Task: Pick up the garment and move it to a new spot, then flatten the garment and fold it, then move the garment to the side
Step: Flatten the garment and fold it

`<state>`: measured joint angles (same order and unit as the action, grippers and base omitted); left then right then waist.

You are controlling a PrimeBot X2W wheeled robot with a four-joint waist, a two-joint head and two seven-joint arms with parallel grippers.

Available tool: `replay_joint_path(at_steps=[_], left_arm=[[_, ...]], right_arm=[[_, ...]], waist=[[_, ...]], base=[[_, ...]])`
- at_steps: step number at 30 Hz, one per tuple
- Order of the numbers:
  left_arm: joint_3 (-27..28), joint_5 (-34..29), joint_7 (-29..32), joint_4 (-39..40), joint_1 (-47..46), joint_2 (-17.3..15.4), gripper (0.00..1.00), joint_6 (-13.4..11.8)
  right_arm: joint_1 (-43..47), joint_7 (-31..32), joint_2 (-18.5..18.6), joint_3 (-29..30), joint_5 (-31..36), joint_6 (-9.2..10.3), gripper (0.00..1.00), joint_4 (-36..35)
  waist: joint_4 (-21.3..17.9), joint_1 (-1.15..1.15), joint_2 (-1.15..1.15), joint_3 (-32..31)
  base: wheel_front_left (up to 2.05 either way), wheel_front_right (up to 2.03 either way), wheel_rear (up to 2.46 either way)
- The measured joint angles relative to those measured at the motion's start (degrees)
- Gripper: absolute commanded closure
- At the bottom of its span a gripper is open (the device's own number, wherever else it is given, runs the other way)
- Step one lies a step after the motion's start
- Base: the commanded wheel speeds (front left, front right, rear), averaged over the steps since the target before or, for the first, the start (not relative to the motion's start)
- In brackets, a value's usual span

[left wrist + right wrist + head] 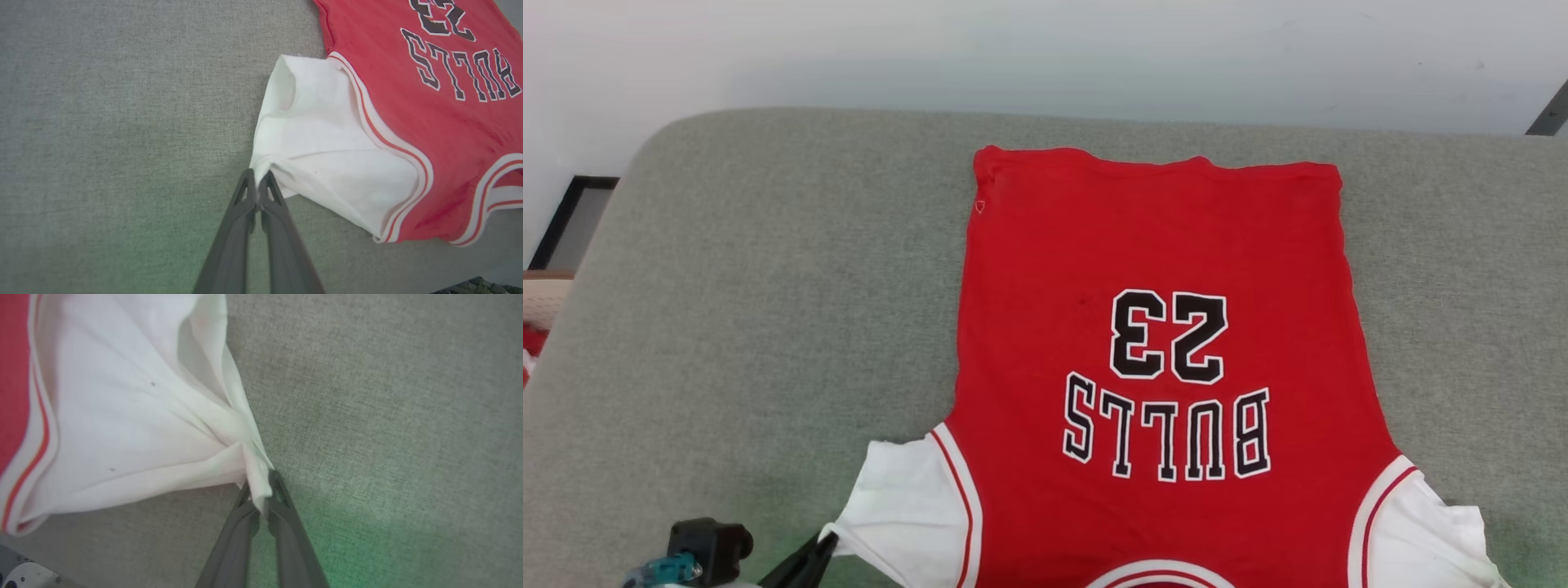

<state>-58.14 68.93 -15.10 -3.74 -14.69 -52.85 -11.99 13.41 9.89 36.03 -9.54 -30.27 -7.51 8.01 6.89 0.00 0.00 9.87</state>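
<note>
Your jersey lies flat on the grey cushion, print up, collar nearest you. Your left gripper has its fingers pinched closed on the left sleeve corner. Your right gripper fingers clamp the right sleeve edge.

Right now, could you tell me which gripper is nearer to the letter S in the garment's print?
Left. The left gripper pinches the tip of the white sleeve on the S side; the right gripper pinches the opposite sleeve, beyond the B.
</note>
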Motion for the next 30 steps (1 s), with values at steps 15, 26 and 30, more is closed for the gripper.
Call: replay_joint_path(at_steps=[15,26,30], left_arm=[[1.0,-2.9,0.0,-0.1,-0.1,2.9,1.00,0.6],[-1.4,-10.3,1.1,-0.5,-9.4,9.6,1.00,3.0],[-2.3,-12.0,1.5,-2.1,-12.3,12.2,1.00,4.6]], right_arm=[[-4.1,24.8,2.4,13.2,-11.1,0.00,0.00,-26.1],[-39.2,25.1,-2.1,9.7,-2.4,0.01,0.00,-5.7],[-49.6,26.9,-2.5,7.4,-0.6,0.01,0.00,5.6]], waist=[[-0.2,0.00,0.00,-0.2],[4.6,0.00,0.00,5.3],[7.5,0.00,0.00,7.7]], base=[[0.00,0.00,0.00],[0.00,0.00,0.00],[0.00,0.00,0.00]])
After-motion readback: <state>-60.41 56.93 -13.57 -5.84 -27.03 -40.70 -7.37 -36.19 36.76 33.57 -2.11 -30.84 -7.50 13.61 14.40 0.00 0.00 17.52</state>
